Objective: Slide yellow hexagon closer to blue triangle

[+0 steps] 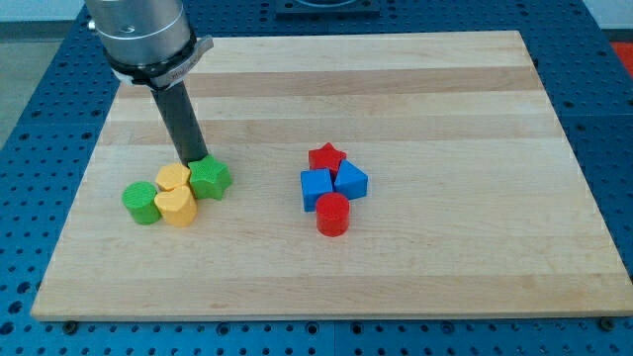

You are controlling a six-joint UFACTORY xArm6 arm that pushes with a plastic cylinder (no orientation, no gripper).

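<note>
The yellow hexagon (173, 178) sits at the view's left, in a tight group with a yellow heart (179, 207) below it, a green star (210, 178) on its right and a green cylinder (141, 202) at its lower left. The blue triangle (351, 180) lies right of centre, touching a blue cube (316, 187), a red star (326, 157) and a red cylinder (332, 214). My tip (195, 160) stands just above the gap between the yellow hexagon and the green star, at their upper edges.
The blocks lie on a wooden board (415, 89) set on a blue perforated table (30, 119). The arm's grey body (143, 35) hangs over the board's top left corner.
</note>
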